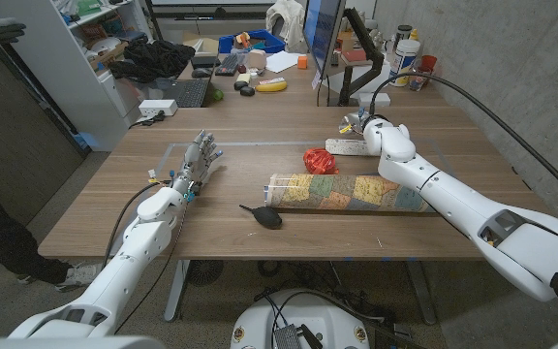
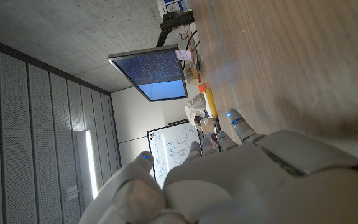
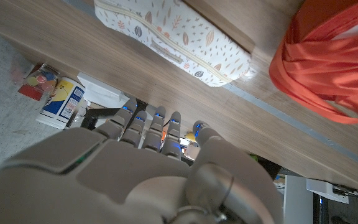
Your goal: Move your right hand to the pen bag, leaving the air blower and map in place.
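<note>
One pen bag (image 1: 345, 146), white with a leaf print, lies just ahead of the right hand (image 1: 371, 127); in the right wrist view the bag (image 3: 176, 38) sits beyond the hand's (image 3: 142, 168) fingertips, apart from them. That hand holds nothing, fingers extended and close together. Beside the hand lies a red bundle (image 1: 320, 160), then the rolled map (image 1: 347, 190) and the black air blower (image 1: 263, 214). No writing is readable. Well apart, the left hand (image 1: 197, 163) is spread, holding nothing.

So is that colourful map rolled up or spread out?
Rolled up. The map lies on the table as a long tube, its open end showing by the air blower.
</note>
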